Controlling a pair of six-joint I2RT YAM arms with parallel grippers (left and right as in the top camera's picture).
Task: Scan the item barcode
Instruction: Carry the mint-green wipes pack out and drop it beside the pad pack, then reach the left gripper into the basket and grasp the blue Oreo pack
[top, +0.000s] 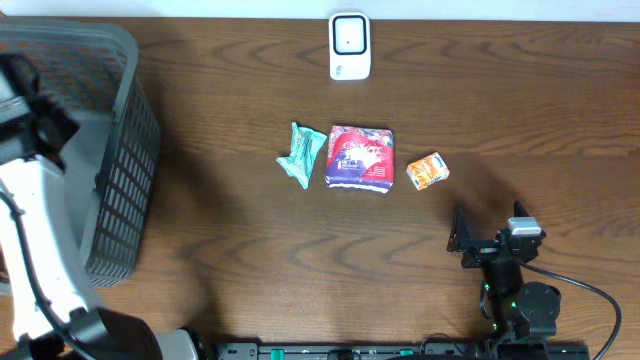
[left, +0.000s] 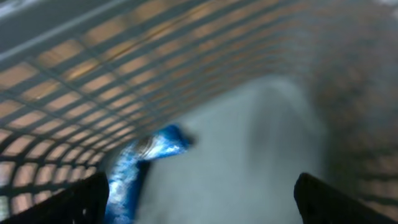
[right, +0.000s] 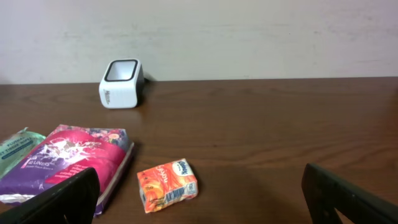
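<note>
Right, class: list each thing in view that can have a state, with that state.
Grey plastic mesh basket: upright, holds a packet.
Blue foil packet: inside basket, ungripped.
White box-shaped scanner: standing on table.
Teal crumpled wrapper: lying on table.
Purple-red pouch: lying flat.
Small orange carton: lying on table.
Left gripper: open, inside basket.
Right gripper: open, empty.

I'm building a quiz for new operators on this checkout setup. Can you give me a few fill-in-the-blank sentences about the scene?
1. In the row of three items on the table, the red packet lies in the ___.
2. The blue packet lies inside the grey ___.
3. The right gripper is ___ and holds nothing.
4. The small carton beside the red packet is coloured ___.
Missing words: middle; basket; open; orange.
</note>
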